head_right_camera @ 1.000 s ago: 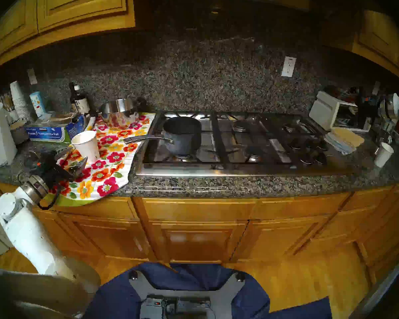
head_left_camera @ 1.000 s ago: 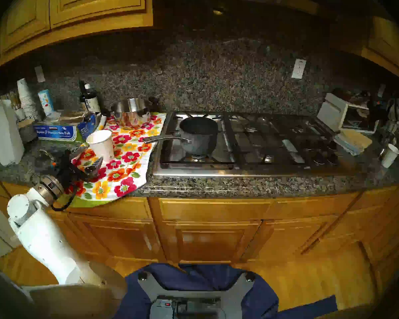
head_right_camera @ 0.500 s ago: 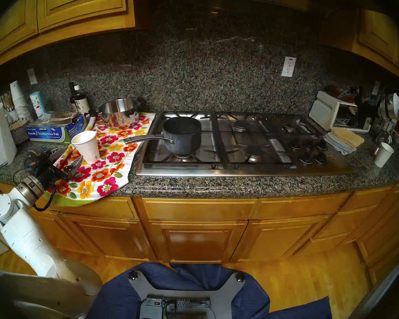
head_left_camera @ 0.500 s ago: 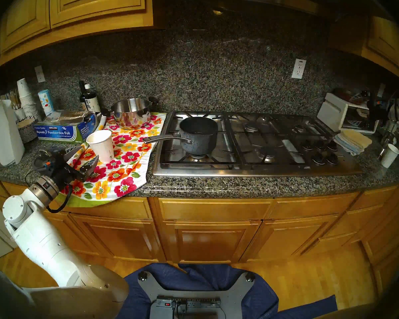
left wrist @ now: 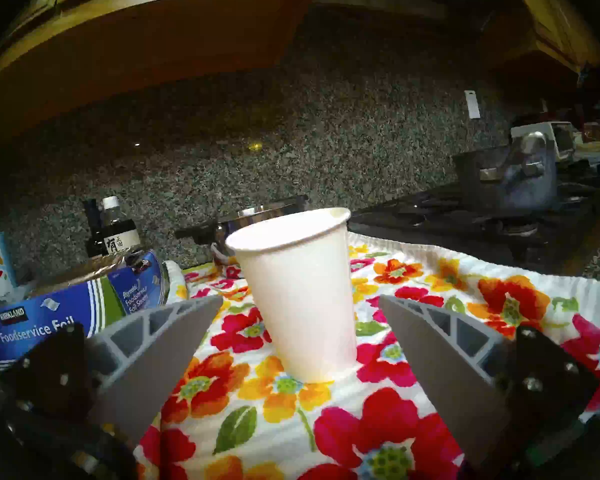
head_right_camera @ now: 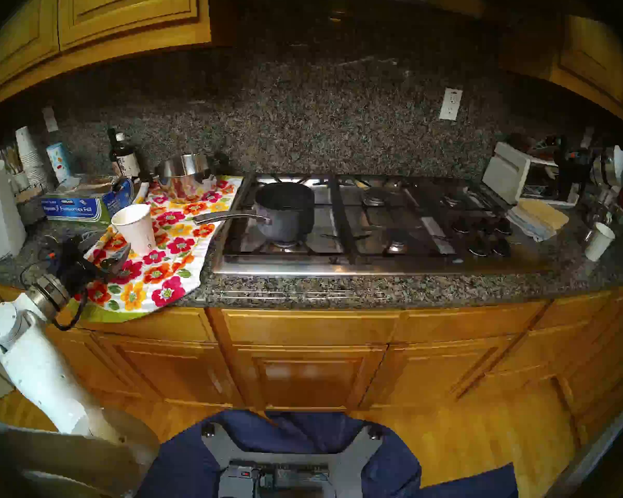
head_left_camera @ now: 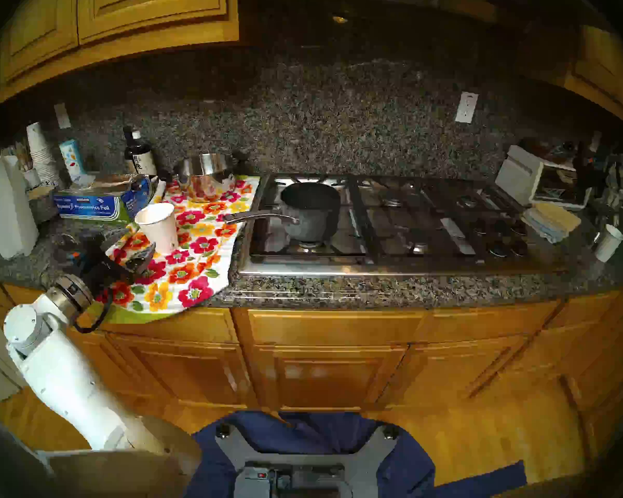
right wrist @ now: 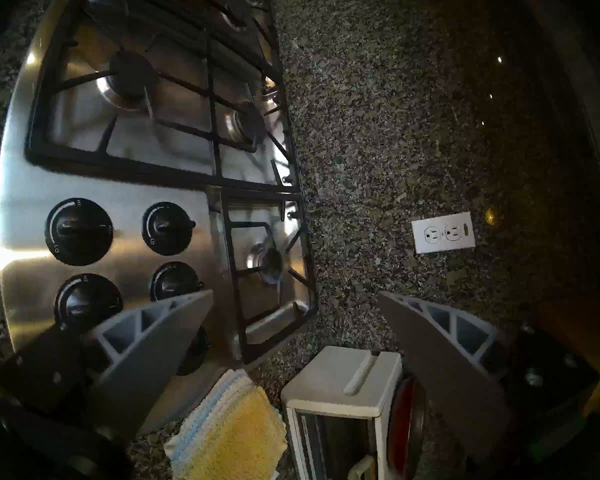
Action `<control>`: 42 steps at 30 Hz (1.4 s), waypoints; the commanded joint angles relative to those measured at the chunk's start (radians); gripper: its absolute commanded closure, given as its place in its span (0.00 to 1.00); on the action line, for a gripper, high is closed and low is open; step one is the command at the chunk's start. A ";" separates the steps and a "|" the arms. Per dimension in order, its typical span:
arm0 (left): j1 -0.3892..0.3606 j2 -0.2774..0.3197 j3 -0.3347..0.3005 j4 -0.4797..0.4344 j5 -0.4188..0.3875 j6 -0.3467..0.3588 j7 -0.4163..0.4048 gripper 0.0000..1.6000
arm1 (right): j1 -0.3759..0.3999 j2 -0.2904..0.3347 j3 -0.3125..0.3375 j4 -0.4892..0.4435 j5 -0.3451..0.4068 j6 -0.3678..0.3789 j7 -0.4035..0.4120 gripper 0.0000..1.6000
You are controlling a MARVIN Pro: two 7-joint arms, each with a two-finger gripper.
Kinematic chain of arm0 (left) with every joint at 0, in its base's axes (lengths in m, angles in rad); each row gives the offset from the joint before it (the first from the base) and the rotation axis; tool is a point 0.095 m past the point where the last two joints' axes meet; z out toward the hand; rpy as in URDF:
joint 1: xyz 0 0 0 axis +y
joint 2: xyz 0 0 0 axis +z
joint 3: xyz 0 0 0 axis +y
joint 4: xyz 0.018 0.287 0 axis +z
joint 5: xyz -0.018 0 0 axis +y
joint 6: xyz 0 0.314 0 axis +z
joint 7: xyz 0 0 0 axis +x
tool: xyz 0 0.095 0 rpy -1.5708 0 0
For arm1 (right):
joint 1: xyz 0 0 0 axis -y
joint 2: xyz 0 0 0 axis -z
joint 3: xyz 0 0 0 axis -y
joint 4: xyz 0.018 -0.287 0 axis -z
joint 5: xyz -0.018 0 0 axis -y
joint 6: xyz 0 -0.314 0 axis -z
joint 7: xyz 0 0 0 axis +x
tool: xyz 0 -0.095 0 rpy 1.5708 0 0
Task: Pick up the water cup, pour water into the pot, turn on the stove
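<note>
A speckled dark stone counter runs across the kitchen, with yellow wood cupboards above and below. At the left of the head view lies a soft cloth with bright red and orange flowers. On it stands the white paper water cup, wide at the top and narrow at the bottom. In the left wrist view the cup fills the middle of the frame.

The left gripper is wide open and holds nothing. Its two grey ribbed fingers sit on either side of the cup, apart from it.

The cup looks light and thin. It would likely squash if pinched hard, and water could spill. The middle of its side looks like the best place to hold, with a gentle squeeze.

The dark grey speckled pot with a long shiny handle sits on the wide shiny steel stove, right of the cloth.

The right gripper is open and empty too, above the round black knobs.
</note>
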 commanded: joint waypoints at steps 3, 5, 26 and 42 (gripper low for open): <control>-0.013 0.012 0.008 -0.023 -0.028 -0.002 0.002 0.00 | 0.027 -0.009 0.018 0.005 0.007 0.001 -0.014 0.00; -0.012 0.012 0.008 -0.023 -0.029 -0.001 0.002 0.00 | 0.027 -0.009 0.018 0.005 0.007 0.001 -0.014 0.00; -0.006 0.014 0.014 -0.024 -0.032 0.001 0.002 0.00 | 0.051 0.003 0.066 -0.040 0.162 0.097 0.090 0.00; -0.004 0.015 0.016 -0.023 -0.032 0.001 0.002 0.00 | 0.068 0.011 0.112 -0.033 0.356 0.379 0.245 0.00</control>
